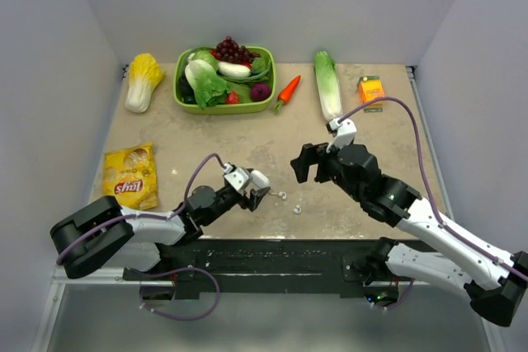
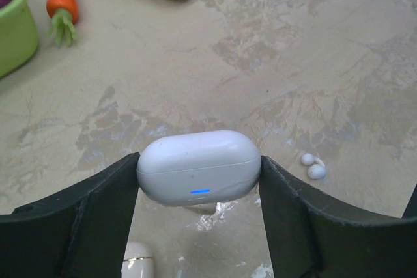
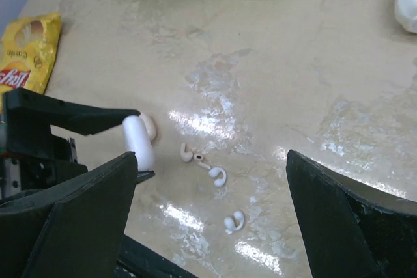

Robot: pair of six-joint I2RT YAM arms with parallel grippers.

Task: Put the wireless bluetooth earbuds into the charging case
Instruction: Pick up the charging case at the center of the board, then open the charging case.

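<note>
At the far left of my table (image 1: 272,142) lies a yellow chip bag (image 1: 130,177), and farther back a pale napa cabbage (image 1: 143,80). Right of that, at the far edge, a green basket (image 1: 183,98) is heaped with vegetables and dark grapes.

Nearer to me, my left gripper (image 1: 258,190) pinches the charging case (image 2: 199,166) between its two fingers, one on each rounded end. The case lies crosswise in the grip with its lid shut, and a small blue light glows on its front. It is held clear of the table. A small pale rounded thing (image 3: 148,126) sits on the table just beside it; I cannot make out what it is.

Just right of the case, between my two grippers, the earbuds (image 3: 217,176) lie loose on the table. The right wrist view shows three small pale curved pieces there, close together but apart from one another.

An orange carrot (image 1: 286,92) lies just right of the basket. My right gripper (image 1: 307,169) hangs over the middle of the table with its jaws spread wide and nothing between them. Behind it lies a long green-and-white cabbage (image 1: 327,84), and at the far right an orange carton (image 1: 371,88).
</note>
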